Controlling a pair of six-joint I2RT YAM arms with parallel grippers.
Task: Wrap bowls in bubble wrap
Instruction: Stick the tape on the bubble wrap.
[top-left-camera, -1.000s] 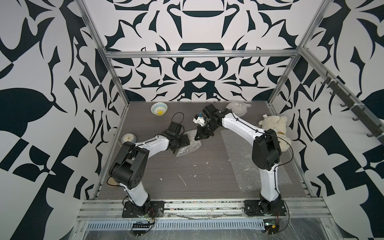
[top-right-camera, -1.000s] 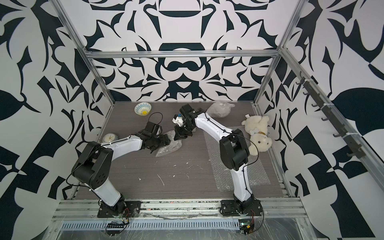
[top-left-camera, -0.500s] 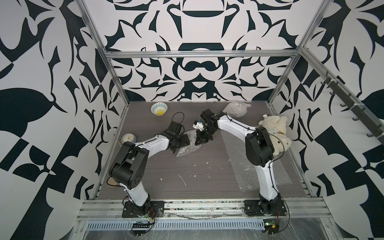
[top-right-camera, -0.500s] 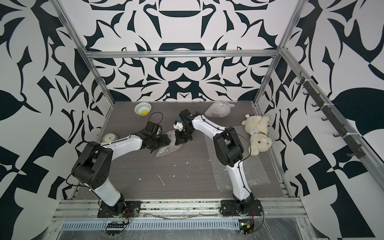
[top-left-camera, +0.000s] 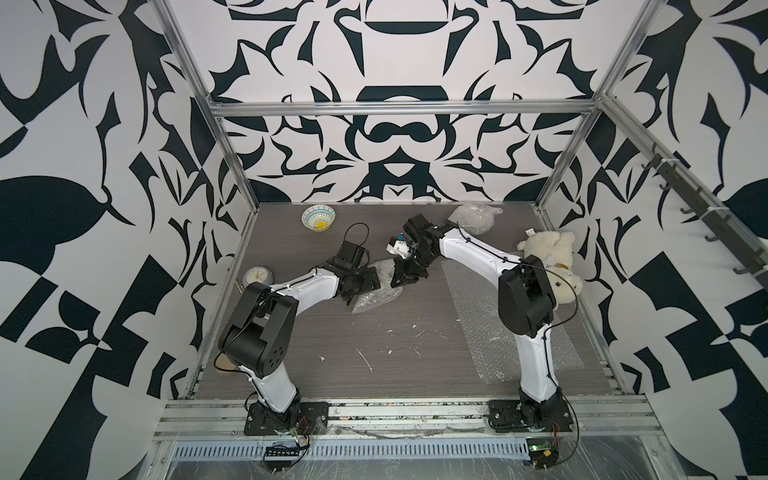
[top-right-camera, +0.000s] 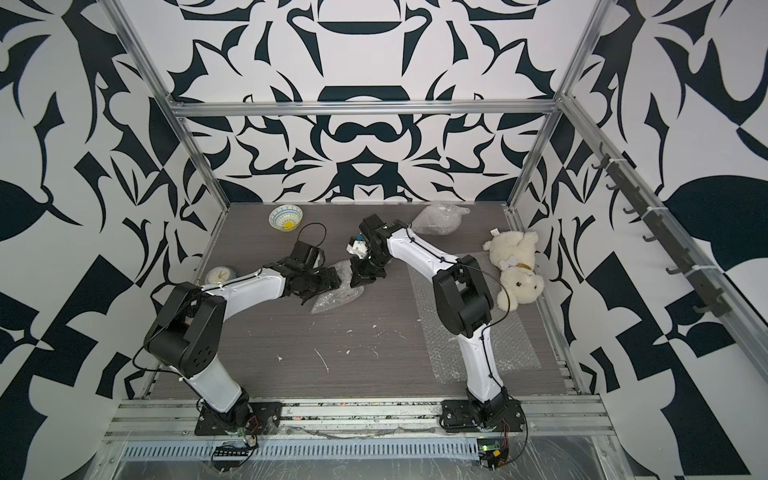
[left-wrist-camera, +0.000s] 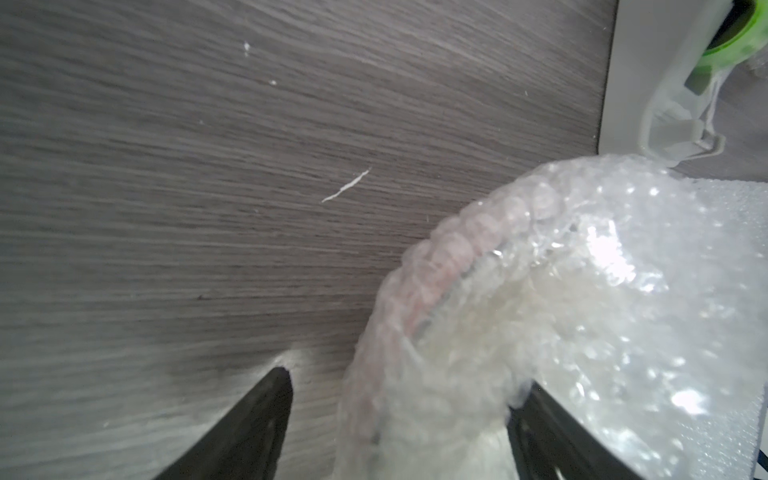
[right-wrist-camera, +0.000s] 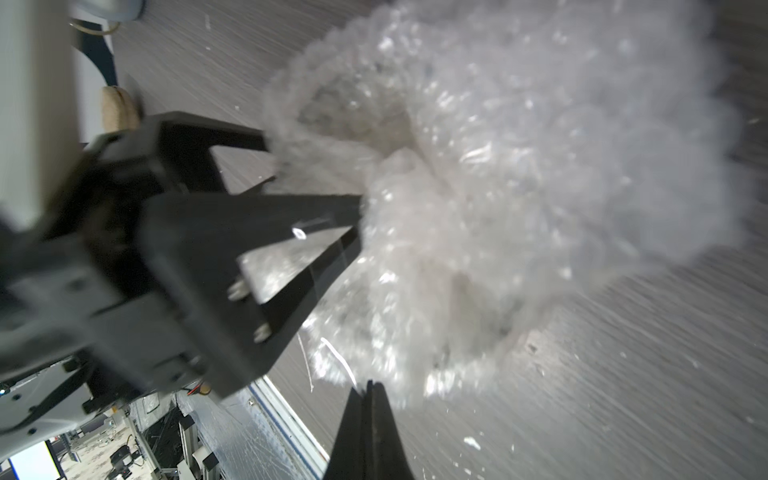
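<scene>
A bare light-blue-and-white bowl (top-left-camera: 318, 217) (top-right-camera: 285, 217) with a yellow centre sits at the back left. Mid-table lies a crumpled bubble wrap bundle (top-left-camera: 376, 293) (top-right-camera: 336, 300) (right-wrist-camera: 519, 166). A curved bowl rim (left-wrist-camera: 436, 266) shows through it. My left gripper (top-left-camera: 363, 284) (top-right-camera: 326, 284) (left-wrist-camera: 407, 380) is open, straddling the bundle's near edge. One finger touches the wrap and the other stands clear of it. My right gripper (top-left-camera: 405, 279) (top-right-camera: 360, 279) (right-wrist-camera: 370, 384) is shut. Its tip rests at the bundle's far edge, and no wrap shows between its fingers.
A flat bubble wrap sheet (top-left-camera: 482, 324) (top-right-camera: 519, 340) lies at the right under the right arm. Another crumpled bundle (top-left-camera: 473, 216) (top-right-camera: 440, 218) sits at the back. A cream teddy bear (top-left-camera: 548, 257) (top-right-camera: 515, 266) lies by the right wall. A pale alarm clock (top-left-camera: 257, 276) (top-right-camera: 220, 275) stands at the left edge.
My right gripper, still shut, has come a little forward and down to the bundle's edge. The left gripper has stayed open around the bundle.
</scene>
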